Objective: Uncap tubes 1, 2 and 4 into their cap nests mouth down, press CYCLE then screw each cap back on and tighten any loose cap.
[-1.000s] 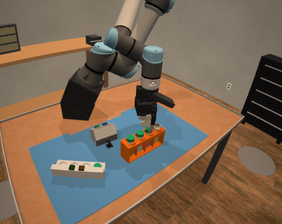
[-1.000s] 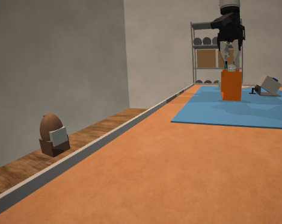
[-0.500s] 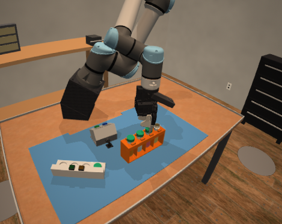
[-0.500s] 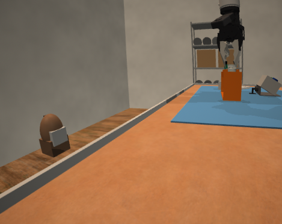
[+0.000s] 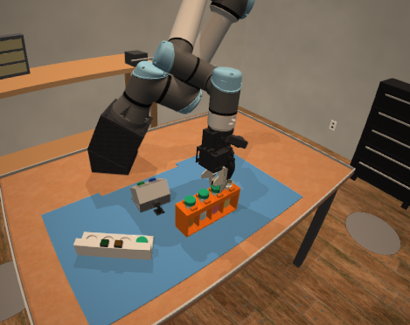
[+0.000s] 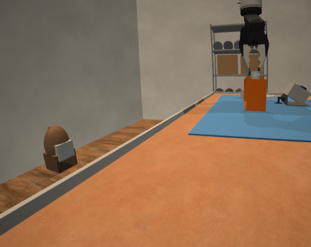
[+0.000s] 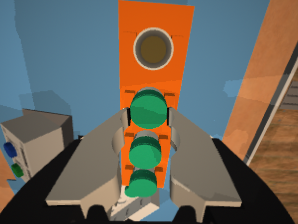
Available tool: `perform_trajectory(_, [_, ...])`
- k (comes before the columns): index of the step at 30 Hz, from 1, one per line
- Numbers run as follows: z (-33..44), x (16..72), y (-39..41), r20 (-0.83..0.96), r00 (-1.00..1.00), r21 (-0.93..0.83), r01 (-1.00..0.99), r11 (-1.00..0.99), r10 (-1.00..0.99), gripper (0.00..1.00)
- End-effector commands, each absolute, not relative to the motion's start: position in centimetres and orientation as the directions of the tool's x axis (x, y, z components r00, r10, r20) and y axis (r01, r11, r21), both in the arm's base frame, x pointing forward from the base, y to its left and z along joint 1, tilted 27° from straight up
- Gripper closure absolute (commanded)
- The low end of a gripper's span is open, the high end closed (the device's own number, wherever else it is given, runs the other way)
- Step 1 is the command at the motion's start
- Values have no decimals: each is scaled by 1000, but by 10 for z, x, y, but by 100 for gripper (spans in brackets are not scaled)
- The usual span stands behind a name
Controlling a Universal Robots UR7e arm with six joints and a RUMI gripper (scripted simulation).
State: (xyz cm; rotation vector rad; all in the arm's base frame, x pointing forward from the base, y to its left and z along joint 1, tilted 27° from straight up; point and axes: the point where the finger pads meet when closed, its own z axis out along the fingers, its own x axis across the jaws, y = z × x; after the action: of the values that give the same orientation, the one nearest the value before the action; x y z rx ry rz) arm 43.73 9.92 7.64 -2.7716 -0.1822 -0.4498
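My gripper [image 5: 216, 185] [image 6: 254, 72] [image 7: 149, 109] points down and is shut on the green cap of tube 2 [image 5: 215, 189] [image 7: 148, 106], which is at its place on the orange decapping station [image 5: 182, 222] [image 6: 255, 96] [image 7: 129, 75]. Tube 1 [image 6: 255, 75] [image 7: 153, 49] stands uncapped. The cap of tube 3 [image 5: 204, 193] [image 7: 145, 152] and the cap of tube 4 [image 5: 190, 201] [image 7: 143, 183] are on their tubes. A green cap [image 5: 142, 239] lies in cap nest 1 of the white cap tray [image 5: 114, 252]; the other nests are empty. The tray's green lamp [image 5: 104, 243] and amber lamp [image 5: 118, 244] look dark.
The grey key housing [image 5: 151, 196] [image 7: 45, 130] carries the blue CYCLE key [image 5: 152, 180] [image 7: 9, 149] and the green READY key [image 5: 141, 183] [image 7: 17, 170]. It stands beside the station, with a small black stand [image 5: 158, 210] in front.
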Motion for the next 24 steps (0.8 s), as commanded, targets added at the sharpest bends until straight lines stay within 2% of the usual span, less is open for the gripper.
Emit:
perform_trajectory(1, [77,438,99,391,876,-232,392,-890,284,100])
perform_trajectory(6, [77,437,99,429,781,-150,558,-816,454,100])
perform_trajectory(13, [77,437,99,429,781,-150,558,-816,454,100])
perform_trajectory(14, [77,437,99,429,781,-150,558,-816,454,65])
perform_trajectory(24, [77,437,99,429,781,-150,558,-816,454,65])
